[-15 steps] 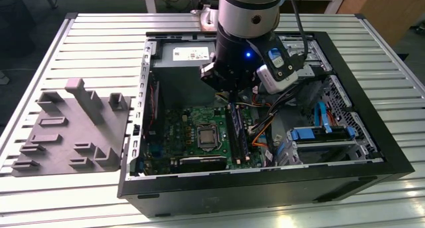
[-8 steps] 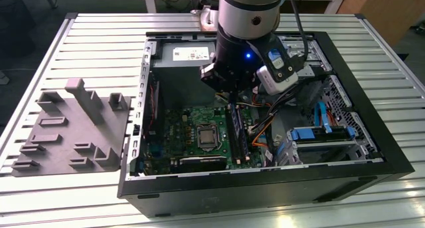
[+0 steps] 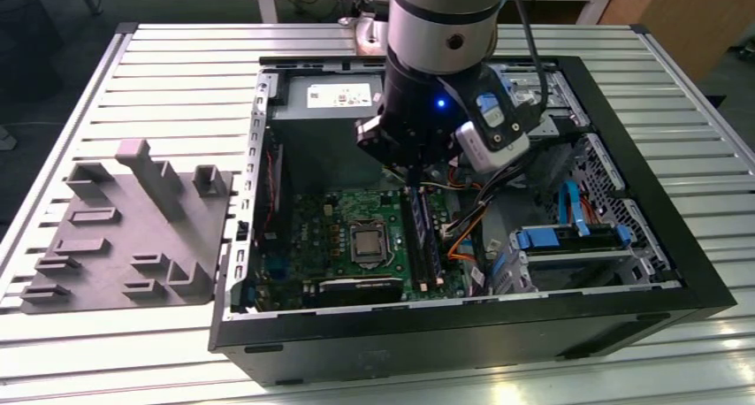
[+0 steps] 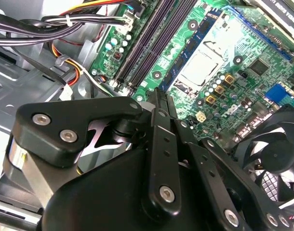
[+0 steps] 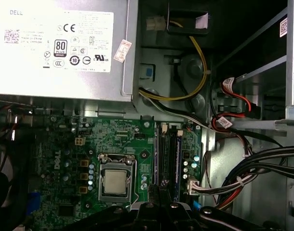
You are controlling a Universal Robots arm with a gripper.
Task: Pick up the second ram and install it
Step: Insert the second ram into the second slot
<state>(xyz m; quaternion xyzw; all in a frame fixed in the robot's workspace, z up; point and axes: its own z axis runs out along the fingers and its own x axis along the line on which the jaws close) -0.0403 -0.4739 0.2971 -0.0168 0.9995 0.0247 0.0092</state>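
Observation:
My gripper (image 3: 415, 177) hangs inside the open computer case (image 3: 660, 272), just above the memory slots (image 3: 423, 241) on the green motherboard (image 3: 336, 233). In the second wrist view its fingers (image 4: 160, 98) are pressed together on a thin dark edge, the ram, held edge-on. In the first wrist view the gripper (image 5: 159, 192) stands over the near end of the slots (image 5: 168, 154), beside the processor socket (image 5: 113, 183). One slot holds a long dark stick.
The power supply (image 5: 60, 48) fills the case's far end. Cable bundles (image 5: 262, 168) run beside the slots. A fan (image 4: 277, 159) sits close to the gripper. A grey slotted holder (image 3: 130, 228) lies on the table at the exterior view's left.

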